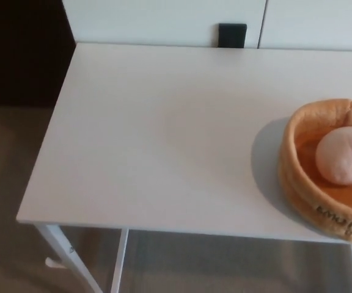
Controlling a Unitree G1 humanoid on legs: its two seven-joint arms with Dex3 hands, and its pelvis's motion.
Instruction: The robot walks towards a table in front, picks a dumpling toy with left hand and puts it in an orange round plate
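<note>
Dumpling in plate, no hands visible

Table legs (pixel 60 253) white, at bottom left, with grey-brown floor (pixel 5 183) under and to the left. Near edge of white table (pixel 157 140) runs across the lower frame. Top mostly bare.

Orange round plate (pixel 298 183) sits on the table at the right edge of frame, partly cut off by the picture border. Soft padded rim, thick wall, dark lettering on the near outer wall, only partly readable. Plate casts a shadow on the tabletop to its left.

Dumpling toy (pixel 344 155) lies inside the plate, resting on the orange inner floor, near the far-right part of what shows. Pale pink, rounded, faint crease down the middle. Touches the plate bottom; contact with the rim cannot be told.

Neither left nor right hand is in view, so finger state cannot be told for either.

Far side: table's back edge meets white cabinet panels (pixel 164 18). Small black rectangular object (pixel 232 35) sits against the panels just above the table's far edge. Dark area (pixel 17 49) fills the upper left corner.
</note>
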